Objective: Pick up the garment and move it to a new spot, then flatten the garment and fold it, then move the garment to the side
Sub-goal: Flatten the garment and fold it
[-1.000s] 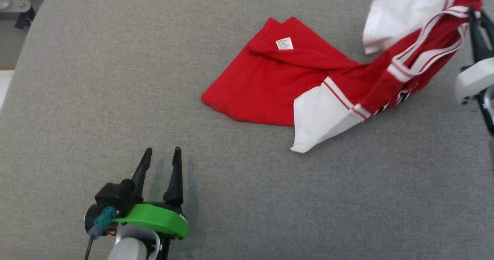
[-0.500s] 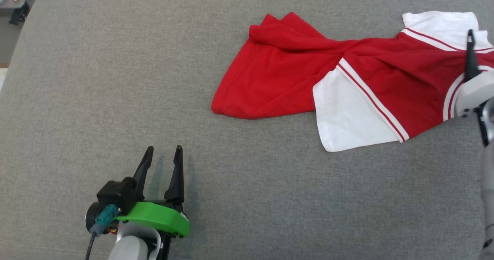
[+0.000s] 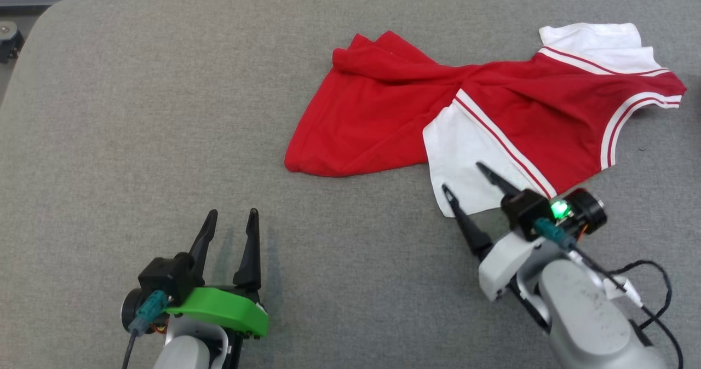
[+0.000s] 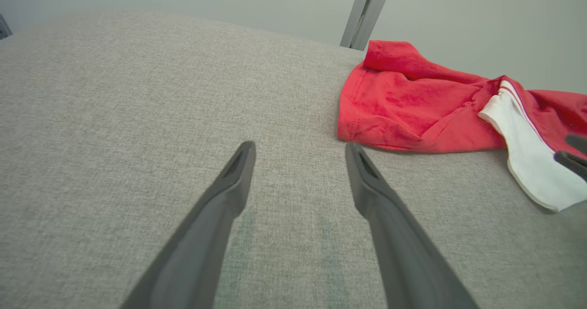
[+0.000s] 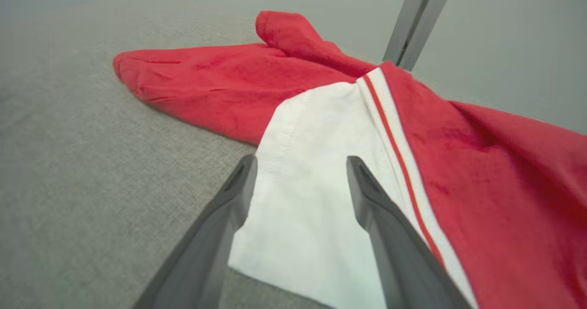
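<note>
Flattening is judged in hand: garment (image 3: 383, 117) lies twisted; right pincer (image 3: 461, 176) is held released over near white sleeve (image 3: 465, 144), to be gripped next; left pincer (image 3: 231, 212) released.

Surface: table (image 3: 120, 101), grey woven cover, far-left corner rounded.
Load: one garment (image 3: 378, 111), red with white striped sleeves, lying on the far-right part.
Lie: rumpled, twisted at mid-length, partly spread.
</note>
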Controlling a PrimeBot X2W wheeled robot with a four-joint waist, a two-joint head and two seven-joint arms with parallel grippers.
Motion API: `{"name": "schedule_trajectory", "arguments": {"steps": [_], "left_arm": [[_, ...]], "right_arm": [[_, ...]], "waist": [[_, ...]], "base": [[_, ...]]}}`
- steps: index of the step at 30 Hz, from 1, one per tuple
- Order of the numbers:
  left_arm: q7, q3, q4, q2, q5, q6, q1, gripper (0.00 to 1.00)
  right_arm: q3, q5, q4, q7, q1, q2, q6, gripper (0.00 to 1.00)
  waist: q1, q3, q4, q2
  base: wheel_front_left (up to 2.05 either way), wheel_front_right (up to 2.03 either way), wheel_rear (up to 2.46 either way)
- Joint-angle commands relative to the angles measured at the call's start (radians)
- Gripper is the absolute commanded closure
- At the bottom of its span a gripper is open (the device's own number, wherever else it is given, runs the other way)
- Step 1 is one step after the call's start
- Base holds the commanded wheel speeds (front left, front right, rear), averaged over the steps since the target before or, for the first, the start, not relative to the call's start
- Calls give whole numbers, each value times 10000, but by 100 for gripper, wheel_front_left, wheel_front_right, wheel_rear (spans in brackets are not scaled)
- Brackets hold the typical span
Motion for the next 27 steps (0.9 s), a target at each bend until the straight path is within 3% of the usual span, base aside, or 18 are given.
{"name": "schedule_trajectory", "arguments": {"steps": [1, 7, 8, 13, 14, 15, 20, 27], "left_arm": [[-3, 23, 41, 28, 106, -30, 17, 0], [-3, 96, 84, 28, 106, -30, 132, 0], [-3, 104, 85, 28, 107, -30, 130, 0], [-3, 40, 94, 28, 125, -30, -31, 0], [-3, 27, 95, 28, 127, -30, -79, 0], [-3, 19, 98, 28, 126, -30, -111, 0], [-3, 107, 156, 30, 134, -30, 8, 0], [-2, 339, 185, 28, 158, -30, 341, 0]], "right_arm": [[327, 188, 43, -39, 277, -78, -19, 0], [1257, 497, 660, -40, 453, -185, -19, 0], [1231, 452, 755, -38, 343, -121, -19, 7], [1033, 75, 1297, -19, 85, 142, -20, 52], [1000, -48, 1478, -16, 38, 193, -20, 86], [958, -101, 1579, -8, 7, 234, -20, 100], [480, -291, 1496, -11, 250, 138, -18, 100], [-656, -288, 69, -22, 1780, -576, -20, 100]], "waist": [[0, -62, -5, -1], [0, -92, -34, -1], [0, -74, -40, -1], [0, 67, -7, -1], [0, 96, 9, -1], [0, 108, 19, -1], [0, -69, -49, -1], [0, -606, -510, -1]], "base": [[0, 0, 0], [0, 0, 0], [0, 0, 0], [0, 0, 0], [0, 0, 0], [0, 0, 0], [0, 0, 0], [0, 0, 0]]}}
